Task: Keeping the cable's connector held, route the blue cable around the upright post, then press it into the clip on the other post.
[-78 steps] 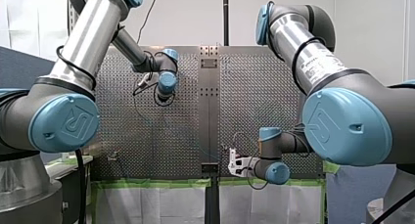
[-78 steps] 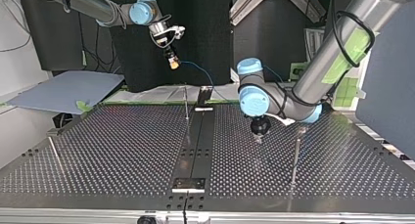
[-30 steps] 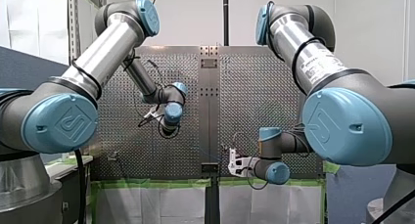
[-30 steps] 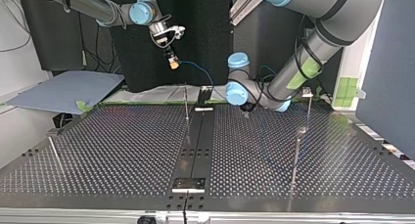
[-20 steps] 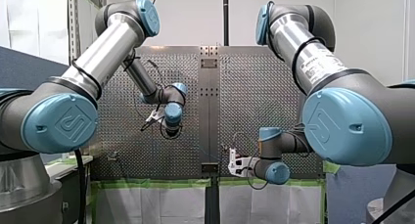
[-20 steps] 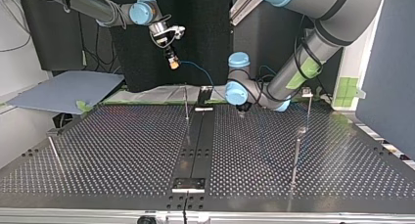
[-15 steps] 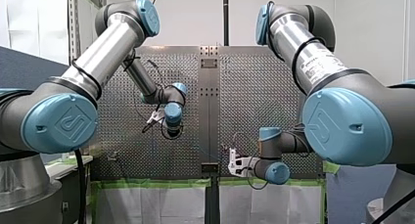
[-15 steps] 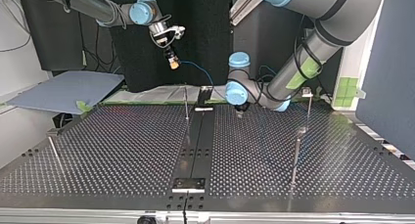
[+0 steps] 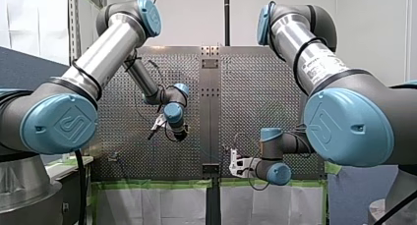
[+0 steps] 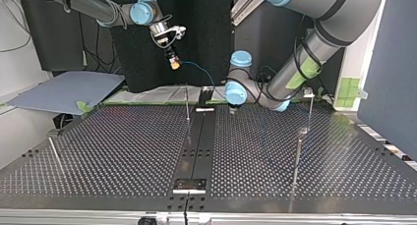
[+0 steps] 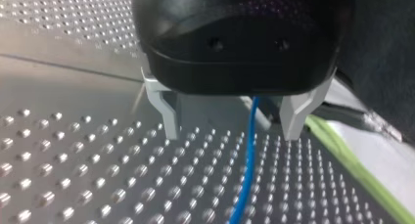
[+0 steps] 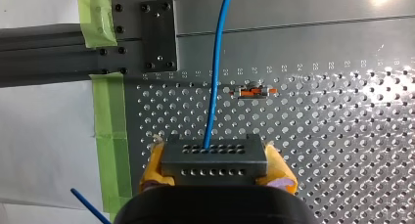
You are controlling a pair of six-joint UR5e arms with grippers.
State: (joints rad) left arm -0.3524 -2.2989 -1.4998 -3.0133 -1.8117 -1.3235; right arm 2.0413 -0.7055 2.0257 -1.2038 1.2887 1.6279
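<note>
1. Now, right gripper [image 12: 215, 163]: yellow pads were clamped on the grey connector [image 12: 214, 153], held above the table [image 10: 123, 151] at approx. 11 o'clock in the top view.
2. Blue cable [image 12: 215, 72]: ran from the connector fwd. to the left gripper [image 11: 231, 133] and passed between its metal fingers. Jaws stood apart, not pinching.
3. Left gripper posn.: low at the table's far edge, approx. 12 o'clock in the top view, just beside the centre rail [image 10: 196, 146].
4. Upright post [image 10: 187, 104]: at 11 o'clock from table centre. Second post [image 10: 310, 112]: at 2 o'clock, with a small fitting on top, prob. the clip.
5. Step, as judged: taking the cable. Keep it centred btwn. the fingers, close lightly so it can slide, leave slack, and keep the right grip firm.
6. Vs. 2.6 s earlier: the left gripper had shifted from mid-table on the 3 o'clock side to the far edge by the rail. Right gripper and connector were unchanged.
</note>
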